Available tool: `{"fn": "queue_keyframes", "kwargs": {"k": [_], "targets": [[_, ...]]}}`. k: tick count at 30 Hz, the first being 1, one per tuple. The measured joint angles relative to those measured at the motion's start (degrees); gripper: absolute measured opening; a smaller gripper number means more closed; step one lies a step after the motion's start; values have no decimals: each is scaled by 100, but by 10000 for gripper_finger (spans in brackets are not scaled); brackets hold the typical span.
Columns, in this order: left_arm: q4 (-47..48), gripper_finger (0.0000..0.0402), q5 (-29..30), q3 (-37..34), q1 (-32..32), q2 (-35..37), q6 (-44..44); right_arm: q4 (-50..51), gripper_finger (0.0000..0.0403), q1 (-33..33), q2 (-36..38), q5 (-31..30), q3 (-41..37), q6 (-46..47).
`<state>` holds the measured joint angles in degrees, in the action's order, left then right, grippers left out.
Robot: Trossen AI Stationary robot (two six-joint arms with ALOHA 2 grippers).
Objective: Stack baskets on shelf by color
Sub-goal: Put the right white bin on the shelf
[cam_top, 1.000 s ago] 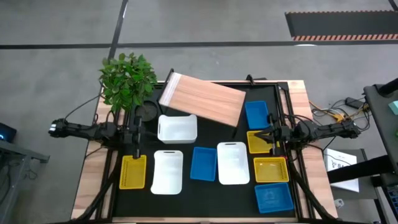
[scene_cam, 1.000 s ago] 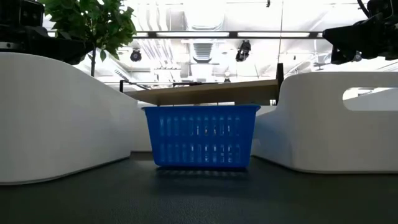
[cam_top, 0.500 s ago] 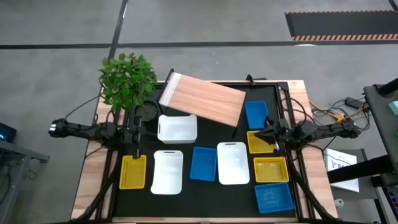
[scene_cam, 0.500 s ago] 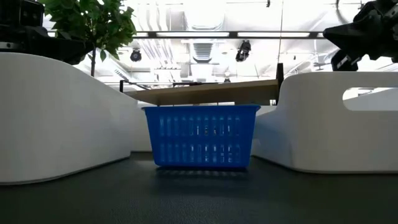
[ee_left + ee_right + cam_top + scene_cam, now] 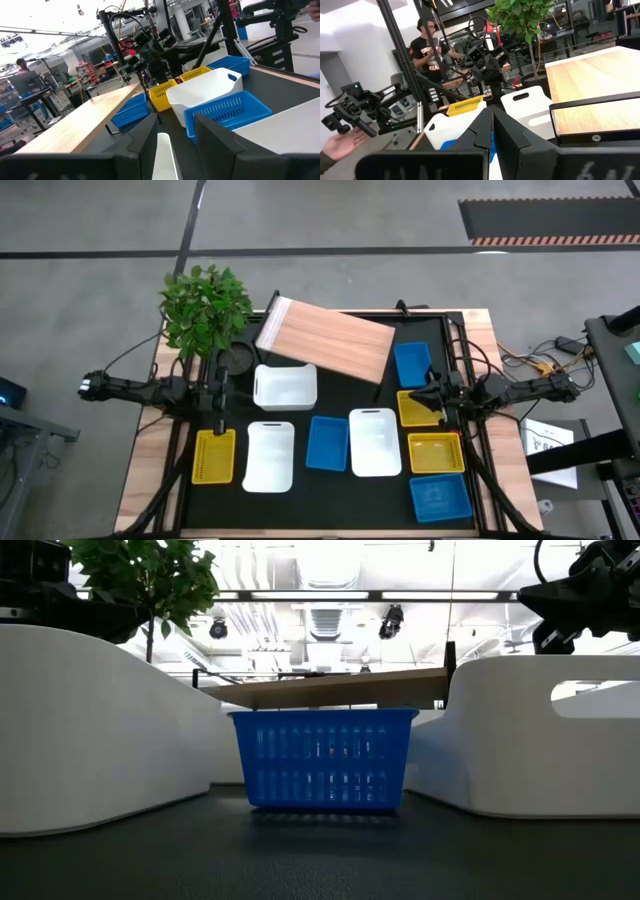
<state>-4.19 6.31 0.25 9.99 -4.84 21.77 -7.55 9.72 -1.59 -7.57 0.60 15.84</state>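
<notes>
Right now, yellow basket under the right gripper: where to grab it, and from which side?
Probably a rim wall, from straight above. The yellow basket sits flat and open-topped, so one finger can drop inside and one outside. The right gripper hovers over its right part, shut, so it must open first. The blue basket and another yellow one crowd the long sides; the short right wall looks freer.

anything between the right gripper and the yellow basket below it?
Nothing visible. In the high view the right gripper, fingers shut, hovers over the shallow yellow plastic basket at the table's right side, empty. The flat wood-grain shelf board sits apart, farther back, with nothing on top.
</notes>
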Motion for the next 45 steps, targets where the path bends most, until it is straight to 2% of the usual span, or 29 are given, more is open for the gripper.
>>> {"fn": "queue_keyframes", "kwargs": {"k": [6, 11, 14, 18, 22, 25, 31, 33, 37, 39, 45], "targets": [[-316, 114, -2, 0, 1, -7, -66, -7, 9, 2, -2, 0, 2, 290], [-1567, 114, -1, -2, 1, -31, -1675, -705, 9, 2, -66, 1, 1, 2], [-2373, 114, -2, -2, 1, -31, -2254, -1283, 9, 2, -193, -7, 0, -340], [-3196, 114, -2, -2, 1, -26, -2266, -1954, 9, 2, -485, 0, 0, -645], [-3573, 114, 0, -2, 1, -26, -2266, -2339, 9, 2, -946, 86, 72, -885], [-3677, 114, 2, -2, 1, -32, -2248, -2350, 9, 7, -1356, 386, 392, -1160], [-3692, 114, 5, -2, 1, -33, -2235, -2265, 9, 262, -2243, 1465, 1205, -1599], [-3691, 114, 5, -2, 1, -33, -2235, -2254, 9, 466, -2518, 1543, 1477, -1695], [-3730, 114, 9, -2, 1, -34, -2282, -1721, 9, 960, -3118, 1482, 2133, -1873], [-3766, 114, 9, -2, 1, -37, -2286, -1256, 9, 1221, -3434, 1259, 2512, -1895], [-3744, 114, 9, -2, 1, -41, -2290, 1159, 9, 2001, -4363, -144, 3831, -1557]]}}
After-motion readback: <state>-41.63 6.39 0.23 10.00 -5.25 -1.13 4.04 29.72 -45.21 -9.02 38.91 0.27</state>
